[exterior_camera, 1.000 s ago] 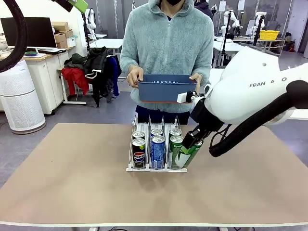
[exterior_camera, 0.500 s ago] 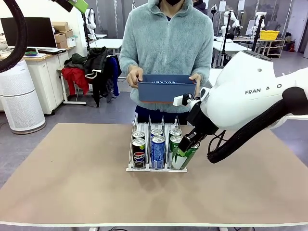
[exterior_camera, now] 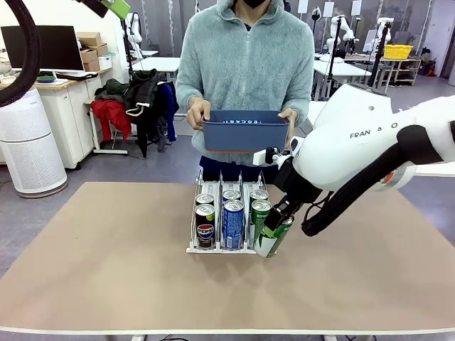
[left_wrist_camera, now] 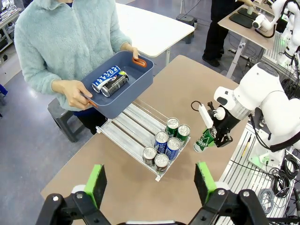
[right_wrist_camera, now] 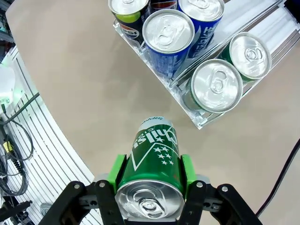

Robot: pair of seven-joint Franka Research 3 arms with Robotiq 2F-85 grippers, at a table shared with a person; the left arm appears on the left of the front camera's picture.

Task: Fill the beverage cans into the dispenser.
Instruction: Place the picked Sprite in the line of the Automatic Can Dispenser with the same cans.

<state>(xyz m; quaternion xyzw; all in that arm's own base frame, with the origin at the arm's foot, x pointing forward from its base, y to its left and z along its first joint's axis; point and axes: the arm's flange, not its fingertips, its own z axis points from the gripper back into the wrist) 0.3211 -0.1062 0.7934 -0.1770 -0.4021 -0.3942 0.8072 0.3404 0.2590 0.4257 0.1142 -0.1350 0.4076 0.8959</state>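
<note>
My right gripper [exterior_camera: 279,219] is shut on a green can [exterior_camera: 271,238], held tilted just off the front right corner of the dispenser [exterior_camera: 193,231]. In the right wrist view the green can [right_wrist_camera: 154,161] sits between the green pads [right_wrist_camera: 116,171], above bare table beside the rack's [right_wrist_camera: 201,124] front edge. Each of the three lanes holds two cans: black Pepsi [exterior_camera: 205,229], blue [exterior_camera: 232,224], green [exterior_camera: 260,212]. My left gripper [left_wrist_camera: 150,187] hangs open high above the table, looking down on the dispenser [left_wrist_camera: 131,123] and the right gripper's can [left_wrist_camera: 204,139].
A person at the far side holds a dark blue bin [exterior_camera: 245,131] above the dispenser's back end. Two more cans [left_wrist_camera: 108,80] lie in the bin. The right arm's cable [right_wrist_camera: 281,176] trails over the table on the right.
The right gripper has carried the green can a little left and lower, closer to the dispenser's front right corner. The person and the bin have stayed put.
</note>
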